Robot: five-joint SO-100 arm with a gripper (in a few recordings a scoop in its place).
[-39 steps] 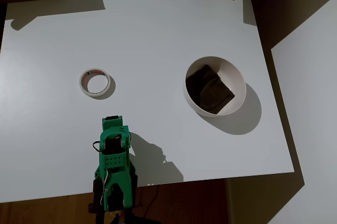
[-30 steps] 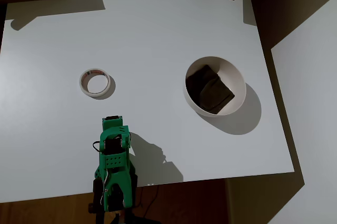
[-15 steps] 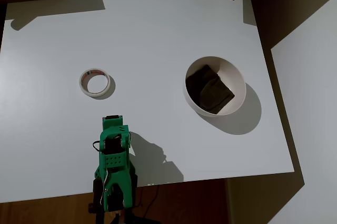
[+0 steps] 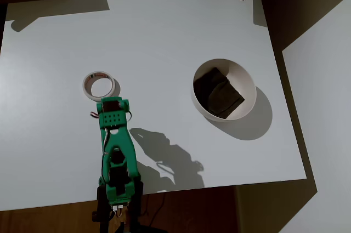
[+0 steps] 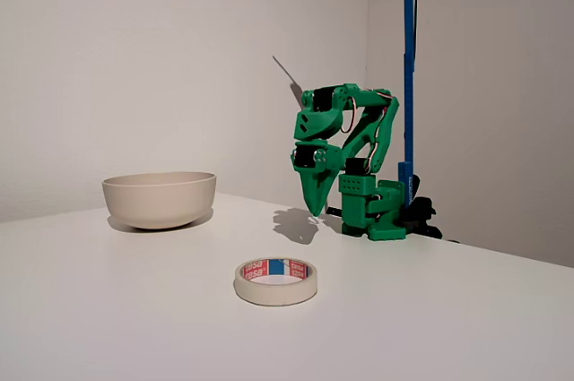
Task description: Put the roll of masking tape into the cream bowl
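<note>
Overhead view: your green arm [image 4: 115, 151] was stretched out from its base at the bottom edge of the white table [image 4: 164, 30], with the gripper [image 4: 109, 108] end sitting just below the roll of masking tape [image 4: 99, 85] in the picture. The roll of masking tape lay flat on the table, left of centre, and I couldn't tell from here whether the gripper touched it. The cream bowl [image 4: 249, 87] stood well apart to the right, with the dark brown pad [image 4: 218, 93] inside it. You couldn't read the jaws from this angle.

Fixed view: the gripper [image 5: 314, 206] pointed down, tip hanging above the table with its shadow underneath. The fingers looked closed into one point, nothing between them. The roll of masking tape [image 5: 275, 281] lay flat in the foreground, nearer the camera than the gripper and apart from it. The cream bowl [image 5: 160, 199] stood upright at left, further back. A blue pole [image 5: 408, 58] stood behind the arm base.
</note>
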